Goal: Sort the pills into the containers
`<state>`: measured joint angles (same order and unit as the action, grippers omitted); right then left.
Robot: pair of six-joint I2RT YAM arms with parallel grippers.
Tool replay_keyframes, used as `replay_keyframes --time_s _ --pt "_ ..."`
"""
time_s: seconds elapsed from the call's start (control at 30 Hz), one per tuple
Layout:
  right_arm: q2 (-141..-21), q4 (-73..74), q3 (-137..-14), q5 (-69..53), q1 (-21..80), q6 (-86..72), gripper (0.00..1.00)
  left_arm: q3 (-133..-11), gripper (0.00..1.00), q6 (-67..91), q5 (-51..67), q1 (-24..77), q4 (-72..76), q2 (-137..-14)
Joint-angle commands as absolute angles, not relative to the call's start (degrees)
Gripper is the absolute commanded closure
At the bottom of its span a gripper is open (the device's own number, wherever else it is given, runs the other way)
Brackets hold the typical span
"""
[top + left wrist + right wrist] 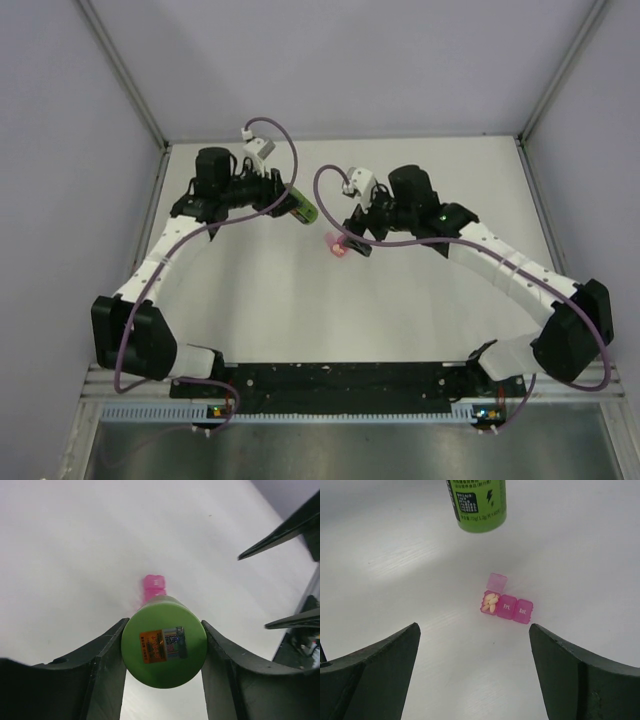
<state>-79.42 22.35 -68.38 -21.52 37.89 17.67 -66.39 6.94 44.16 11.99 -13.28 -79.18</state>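
The top of a green bottle (164, 647), bearing an orange sticker and a code label, is seen closest. It is pinched between the two fingers of the left tool (164, 623). Its far end is directed towards the pink pill box (507, 607), which is set on the white bench (395, 555) near the middle, apart from the bottle. Three joined compartments are noted. The one at the left end in the right wrist view is open, its lid (496, 581) raised, and pale yellow pills (490, 602) are recorded inside. The other two are closed. The right tool (474, 627) is spread wide above the box, with nothing held between its fingers.
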Motion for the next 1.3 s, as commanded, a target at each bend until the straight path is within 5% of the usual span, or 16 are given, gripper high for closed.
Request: replay_keyframes --time_s 0.0,0.63,1.27 --pt "-76.2 17.9 -66.7 -20.0 36.3 16.8 0.11 -70.0 1.00 -4.2 30.1 12.0 -20.1 -79.9" --pt "-73.2 11.0 -56.6 -20.3 31.7 14.8 0.11 -72.6 1.00 -7.2 16.4 12.2 -21.7 -94.3" --pt "-73.6 9.9 -55.3 -20.0 31.4 14.9 0.11 -63.8 1.00 -4.1 10.5 15.2 -9.9 -95.5"
